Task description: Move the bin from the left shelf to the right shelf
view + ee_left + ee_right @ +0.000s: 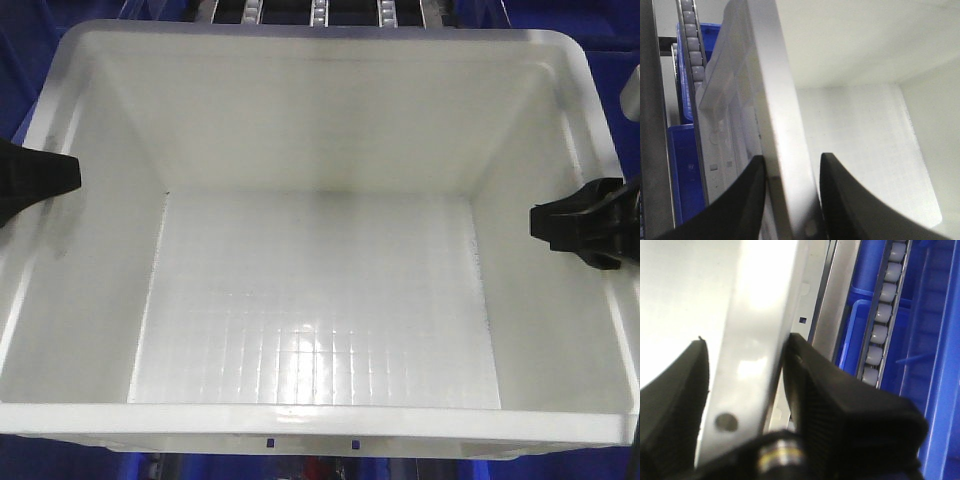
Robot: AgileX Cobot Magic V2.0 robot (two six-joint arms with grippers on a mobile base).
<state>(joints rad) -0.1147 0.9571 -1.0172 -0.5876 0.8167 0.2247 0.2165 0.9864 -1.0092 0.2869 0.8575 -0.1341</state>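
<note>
The white bin (pixel 320 420) fills the front view, empty, its grid floor bare, with roller tracks (pixel 881 315) showing past its far rim and blue crates (pixel 687 170) to either side and below. The left pincer (pixel 790 167) is set astride the bin's left wall, one finger outside and one inside, narrowed until the rim is pinched between them. The right pincer (pixel 745 347) is set likewise over the right wall, closed on the rim, though a sliver of gap at the inner finger cannot be ruled out. Whether the bin's base rests on a shelf or hangs free cannot be told. The step in hand is judged to be the carry: the bin is gripped at both sides and is to be taken across to the right shelf. Matched motion of both arms is called for, so that the bin is kept level and neither rim is twisted out of its grip, and the crates and tracks must be cleared.
</note>
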